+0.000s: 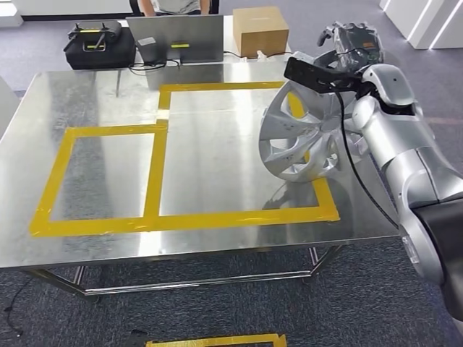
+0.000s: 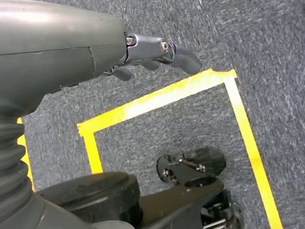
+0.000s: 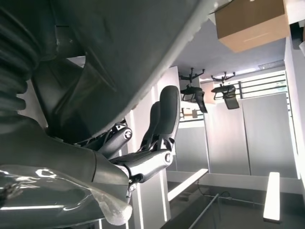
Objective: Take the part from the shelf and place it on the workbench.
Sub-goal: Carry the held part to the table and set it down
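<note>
Wheel cover (image 1: 297, 134) tilted above workbench (image 1: 98, 87) right edge, gripped by right robot hand (image 1: 349, 50).

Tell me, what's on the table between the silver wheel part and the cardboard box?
Head view: only bare steel table and yellow tape lie between wheel part and cardboard box.

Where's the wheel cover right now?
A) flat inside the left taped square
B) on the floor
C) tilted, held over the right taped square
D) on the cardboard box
C: the right hand holds the silver wheel cover by its upper rim, tilted over the right yellow-taped square on the workbench.
</note>
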You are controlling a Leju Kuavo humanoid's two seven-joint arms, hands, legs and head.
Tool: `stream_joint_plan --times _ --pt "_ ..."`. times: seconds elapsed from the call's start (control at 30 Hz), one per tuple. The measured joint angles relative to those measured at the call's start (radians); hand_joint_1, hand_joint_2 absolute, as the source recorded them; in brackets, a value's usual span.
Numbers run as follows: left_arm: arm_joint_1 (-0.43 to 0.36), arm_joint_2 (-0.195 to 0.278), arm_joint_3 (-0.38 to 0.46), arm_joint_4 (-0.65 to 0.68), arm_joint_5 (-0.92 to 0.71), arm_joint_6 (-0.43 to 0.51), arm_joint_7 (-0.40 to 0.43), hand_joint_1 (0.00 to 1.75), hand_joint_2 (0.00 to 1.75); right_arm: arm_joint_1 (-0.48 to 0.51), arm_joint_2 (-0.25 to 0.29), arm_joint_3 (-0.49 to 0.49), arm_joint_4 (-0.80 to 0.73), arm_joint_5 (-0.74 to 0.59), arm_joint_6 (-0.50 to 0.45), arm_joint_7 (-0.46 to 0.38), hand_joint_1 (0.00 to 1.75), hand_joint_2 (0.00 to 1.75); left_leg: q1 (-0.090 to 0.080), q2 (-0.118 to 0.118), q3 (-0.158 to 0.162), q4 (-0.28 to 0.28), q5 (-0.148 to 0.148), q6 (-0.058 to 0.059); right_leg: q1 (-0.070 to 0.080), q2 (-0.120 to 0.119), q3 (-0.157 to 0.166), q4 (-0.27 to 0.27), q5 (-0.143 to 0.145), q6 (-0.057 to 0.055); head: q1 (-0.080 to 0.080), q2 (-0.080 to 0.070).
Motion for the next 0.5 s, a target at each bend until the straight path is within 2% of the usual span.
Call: stream_joint_plan --times 0.07,0.1,0.17,0.2,0.23,0.27,0.3,0.37,0.43,0.5 --pt "0.000 0.000 0.000 0.000 0.000 0.000 0.000 0.00 1.75 -0.003 0.002 0.000 0.000 0.002 0.000 0.000 1.75 1.75 0.001 0.002 -0.005 0.020 -0.018 -0.012 -0.005 -0.001 0.008 -0.009 0.004 -0.006 -0.003 0.000" --pt "-0.001 0.001 0.000 0.000 0.000 0.000 0.000 0.00 1.75 -0.003 0.003 0.001 0.000 0.007 0.000 0.000 1.75 1.75 0.002 0.002 -0.020 0.056 -0.040 -0.019 -0.008 -0.003 0.011 -0.013 0.006 -0.009 -0.005 0.000" --pt "0.000 0.002 0.001 0.000 0.001 0.000 0.000 0.00 1.75 -0.003 0.005 0.004 0.002 0.030 0.002 -0.004 1.75 1.75 0.009 0.003 -0.073 0.177 -0.099 -0.030 -0.010 -0.004 0.013 -0.015 0.006 -0.012 -0.009 0.000" --pt "0.002 0.003 0.002 0.001 0.002 0.001 0.000 0.00 1.75 -0.003 0.005 0.007 0.004 0.045 0.003 -0.008 1.75 1.75 0.012 0.004 -0.099 0.233 -0.119 -0.034 -0.010 -0.004 0.013 -0.015 0.006 -0.012 -0.008 0.000" --pt "0.003 0.003 0.005 0.001 0.002 0.002 0.000 0.00 1.75 -0.002 0.005 0.013 0.007 0.060 0.002 -0.013 1.75 1.75 0.014 0.004 -0.114 0.265 -0.124 -0.037 -0.010 -0.003 0.013 -0.014 0.006 -0.012 -0.009 0.000" --pt "0.004 0.004 0.009 0.001 0.002 0.003 0.001 0.00 1.75 -0.002 0.005 0.019 0.009 0.072 -0.002 -0.018 1.75 1.75 0.017 0.004 -0.111 0.259 -0.109 -0.038 -0.011 -0.002 0.013 -0.014 0.005 -0.012 -0.009 0.000" --pt "0.005 0.004 0.012 0.001 0.001 0.005 0.002 0.00 1.75 -0.001 0.005 0.025 0.011 0.082 -0.008 -0.021 1.75 1.75 0.019 0.004 -0.091 0.217 -0.079 -0.039 -0.011 -0.001 0.013 -0.012 0.005 -0.011 -0.009 0.000" --pt "0.004 0.005 0.017 0.001 -0.002 0.007 0.006 0.00 1.75 -0.001 0.004 0.035 0.014 0.098 -0.032 -0.020 1.75 1.75 0.020 0.004 -0.030 0.085 -0.019 -0.039 -0.010 0.001 0.011 -0.006 0.002 -0.005 -0.009 0.000" --pt "0.004 0.006 0.019 0.001 -0.007 0.008 0.008 0.00 1.75 0.000 0.003 0.043 0.016 0.109 -0.067 -0.016 0.87 0.87 0.018 0.004 0.001 0.013 -0.002 -0.032 -0.008 0.002 0.004 -0.001 0.002 0.006 -0.009 0.000" --pt "0.007 0.008 0.019 0.001 -0.020 0.011 0.009 0.00 1.75 0.002 0.002 0.047 0.016 0.115 -0.113 -0.019 0.00 0.00 0.014 0.003 -0.001 0.007 -0.003 -0.019 -0.009 0.003 0.000 -0.002 0.006 0.017 -0.009 0.000"
